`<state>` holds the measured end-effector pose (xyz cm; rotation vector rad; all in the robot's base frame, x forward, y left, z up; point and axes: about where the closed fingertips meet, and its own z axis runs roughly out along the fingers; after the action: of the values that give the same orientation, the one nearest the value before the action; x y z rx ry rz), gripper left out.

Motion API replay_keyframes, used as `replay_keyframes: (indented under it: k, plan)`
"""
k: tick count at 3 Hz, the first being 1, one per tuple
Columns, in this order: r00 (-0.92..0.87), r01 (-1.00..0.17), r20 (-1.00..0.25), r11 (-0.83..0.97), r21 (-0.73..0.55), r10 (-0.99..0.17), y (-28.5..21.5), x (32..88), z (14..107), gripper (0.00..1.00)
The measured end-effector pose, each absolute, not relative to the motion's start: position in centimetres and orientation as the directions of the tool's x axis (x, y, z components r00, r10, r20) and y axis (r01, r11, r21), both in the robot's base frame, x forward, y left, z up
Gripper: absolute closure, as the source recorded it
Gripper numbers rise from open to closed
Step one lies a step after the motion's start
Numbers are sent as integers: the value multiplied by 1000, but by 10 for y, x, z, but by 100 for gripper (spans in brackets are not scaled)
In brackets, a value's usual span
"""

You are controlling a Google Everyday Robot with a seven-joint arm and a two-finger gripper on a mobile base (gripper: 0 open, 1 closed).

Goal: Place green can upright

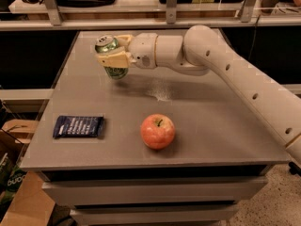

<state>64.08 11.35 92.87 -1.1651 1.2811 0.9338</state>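
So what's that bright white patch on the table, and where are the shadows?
In the camera view, the patch is light glaring off the table, behind the apple. Also in the camera view, soft shadows sit beside the apple and below the green can, gripped by the claw over the table's far left.

The gripper [115, 51], at eleven o'clock over the table [211, 121], closes matt cream plastic fingers [114, 59] on the green can [115, 72], which is printed metal with a shiny silver top. The arm [225, 74] is smooth off-white plastic. The table looks dull grey and faintly scuffed. The apple [157, 131] has smooth, lightly glossy skin. At eight o'clock, the dark blue packet [78, 126] looks slick.
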Motion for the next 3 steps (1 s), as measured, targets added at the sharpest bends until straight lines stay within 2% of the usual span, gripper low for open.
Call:
replay_keyframes:
  k: [3]
  plan:
    - [96,-975,-995,198,-98,-21,119,640,922,100]
